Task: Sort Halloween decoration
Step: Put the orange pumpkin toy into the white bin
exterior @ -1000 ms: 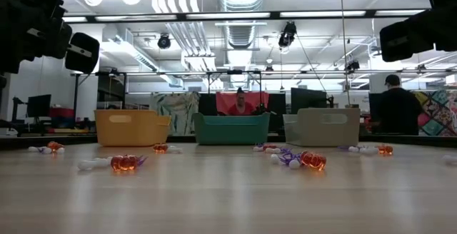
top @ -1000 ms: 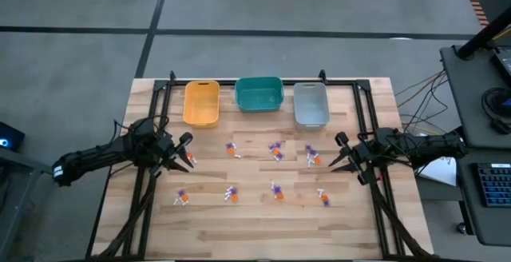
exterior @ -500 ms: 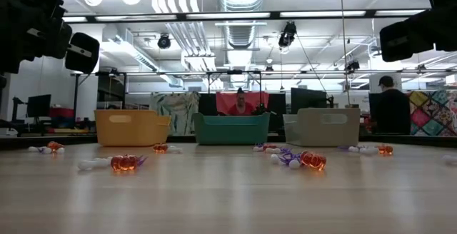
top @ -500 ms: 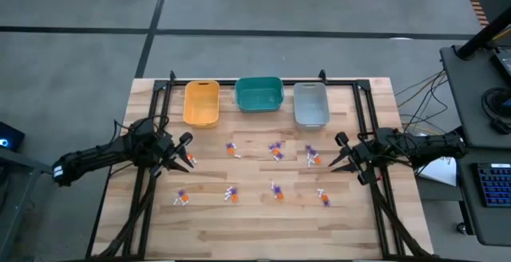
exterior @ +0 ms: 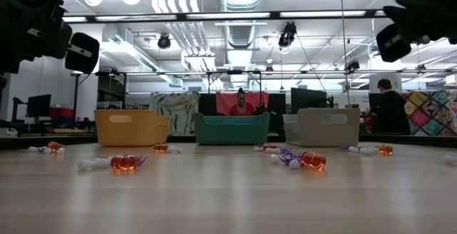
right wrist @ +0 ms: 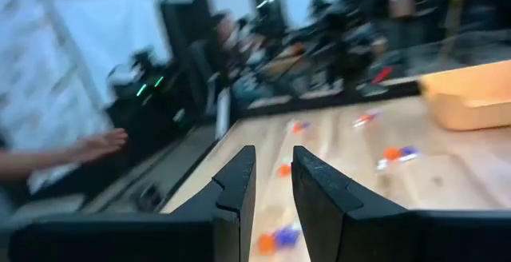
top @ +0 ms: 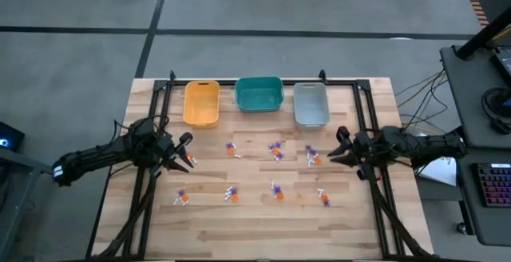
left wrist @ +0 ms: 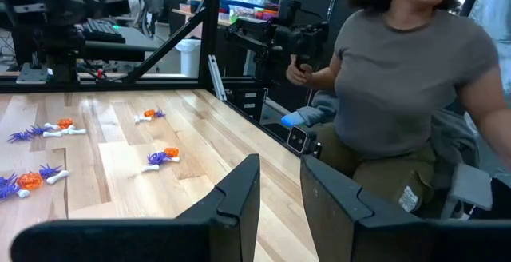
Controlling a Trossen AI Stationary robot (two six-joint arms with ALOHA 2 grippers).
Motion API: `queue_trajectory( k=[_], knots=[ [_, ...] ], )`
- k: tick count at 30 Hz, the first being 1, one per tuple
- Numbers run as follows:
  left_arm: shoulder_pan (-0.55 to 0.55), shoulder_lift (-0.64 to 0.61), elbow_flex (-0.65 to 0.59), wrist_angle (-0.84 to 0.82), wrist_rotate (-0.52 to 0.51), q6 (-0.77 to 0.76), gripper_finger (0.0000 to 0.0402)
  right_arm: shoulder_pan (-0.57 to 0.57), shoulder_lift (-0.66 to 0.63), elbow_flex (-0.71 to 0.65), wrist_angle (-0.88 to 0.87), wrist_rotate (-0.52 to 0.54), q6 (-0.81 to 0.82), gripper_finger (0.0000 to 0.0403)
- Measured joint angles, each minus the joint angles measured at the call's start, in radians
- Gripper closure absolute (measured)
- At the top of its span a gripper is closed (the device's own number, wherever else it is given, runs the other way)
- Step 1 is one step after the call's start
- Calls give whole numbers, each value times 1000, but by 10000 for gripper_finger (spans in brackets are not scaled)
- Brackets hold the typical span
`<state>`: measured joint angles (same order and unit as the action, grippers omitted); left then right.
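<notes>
— Where are your pincers?

— My left pincer (top: 188, 152) hangs over the left side of the bench (top: 263, 230), below the yellow bin (top: 201, 103). My right pincer (top: 339, 146) hangs over the right side, below the grey bin (top: 310, 104). On each one the two fingers have a small gap between them. Nothing is in that gap. Both pincers hold nothing.

— Where are the Halloween toys?

— The Halloween decoration (top: 275, 149) lies in little heaps on the wood, in the middle, between my two pincers. The bits are orange, purple and white. Some lie in a row nearer the bins. Some lie in a row farther from the bins. One little heap (top: 312, 156) is just beside my right pincer. None touch my fingers.

— And the bins?

— Three bins stand side by side at the far edge: yellow, then teal bin (top: 259, 93), then grey. Nothing is in them.

— Is anybody there?

— A person in a grey shirt (left wrist: 415, 86) is next to the bench.
</notes>
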<state>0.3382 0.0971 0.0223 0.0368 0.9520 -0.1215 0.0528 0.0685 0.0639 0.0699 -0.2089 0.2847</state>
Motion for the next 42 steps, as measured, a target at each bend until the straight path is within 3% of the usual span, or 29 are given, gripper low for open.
queue_trajectory(
  k=[4,9,12,14,18,20,26,35,42],
  knots=[
    [0,0,0,0,0,0,326,-1,4,0,51,171,45,330],
    [-4,1,-1,63,-37,89,326,-1,42,0,100,294,5,330],
    [-24,11,-11,446,-152,-81,326,-1,77,0,148,361,-77,330],
    [-27,14,-11,717,-293,-220,326,-1,104,0,197,426,-107,330],
    [-27,14,-6,998,-568,-369,326,-2,150,1,334,528,-142,330],
    [-27,13,3,1022,-629,-414,326,-2,168,1,380,532,-183,330],
    [-27,35,11,980,-629,-415,326,-2,207,16,459,533,-278,330],
    [-27,59,11,966,-628,-412,326,-2,323,115,459,532,-235,330],
    [-29,80,10,954,-627,-428,326,-1,447,241,310,524,-171,330]
  ],
)
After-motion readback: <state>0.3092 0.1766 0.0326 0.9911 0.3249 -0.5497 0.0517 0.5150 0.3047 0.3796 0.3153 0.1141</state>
